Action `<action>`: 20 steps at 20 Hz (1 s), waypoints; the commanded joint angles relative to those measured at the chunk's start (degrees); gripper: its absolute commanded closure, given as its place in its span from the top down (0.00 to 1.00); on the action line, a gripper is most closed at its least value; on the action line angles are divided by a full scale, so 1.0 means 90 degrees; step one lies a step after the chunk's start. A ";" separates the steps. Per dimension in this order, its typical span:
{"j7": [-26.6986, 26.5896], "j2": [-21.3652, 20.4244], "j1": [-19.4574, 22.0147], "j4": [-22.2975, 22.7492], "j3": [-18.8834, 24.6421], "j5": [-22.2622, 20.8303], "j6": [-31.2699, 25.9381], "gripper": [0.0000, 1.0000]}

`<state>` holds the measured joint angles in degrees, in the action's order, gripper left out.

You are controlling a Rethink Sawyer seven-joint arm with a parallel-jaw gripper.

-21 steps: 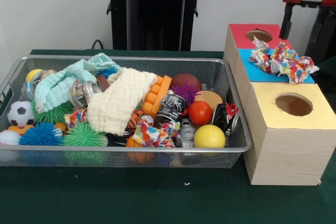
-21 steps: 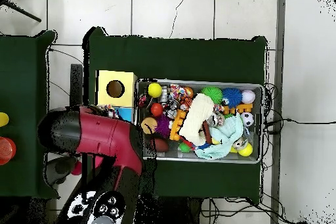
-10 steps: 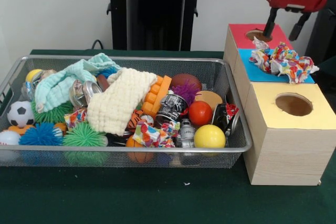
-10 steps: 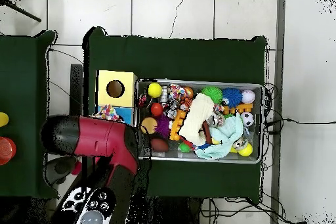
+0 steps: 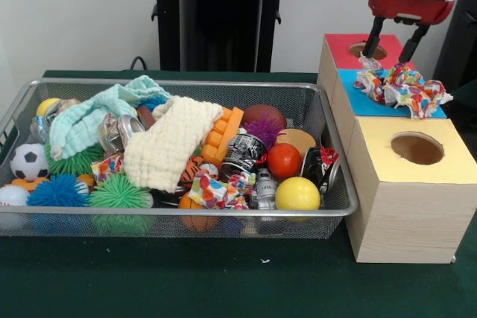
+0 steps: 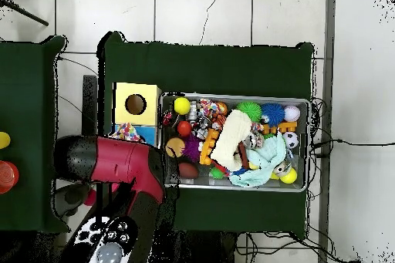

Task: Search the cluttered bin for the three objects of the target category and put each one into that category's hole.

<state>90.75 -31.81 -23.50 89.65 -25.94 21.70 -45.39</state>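
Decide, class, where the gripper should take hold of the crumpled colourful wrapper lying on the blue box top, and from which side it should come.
Probably from straight above. The wrapper lies loose on the flat blue box top, with nothing crowding it. Its bunched middle stands highest, so pinching that ridge looks safest; the thin right-hand tail might tear or slip. The gripper hangs open just behind it.

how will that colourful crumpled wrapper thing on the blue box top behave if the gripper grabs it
The crumpled wrapper looks like thin creased foil or paper, so it is probably very light and would crush rather than resist. It sprawls loosely over the blue box top, so a nudge may slide it off. The open gripper would likely pinch only a fold.
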 commanded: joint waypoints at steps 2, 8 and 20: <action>0.2405 -0.0098 0.0353 0.0286 0.0697 0.0791 -0.1120 1.00; 0.2460 -0.0242 0.0371 0.0505 0.0804 0.1164 -0.1019 1.00; 0.2027 -0.0042 0.0319 0.0754 0.0826 0.0851 0.0181 1.00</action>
<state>98.11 -34.56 -21.79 90.83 -24.76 29.74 -48.37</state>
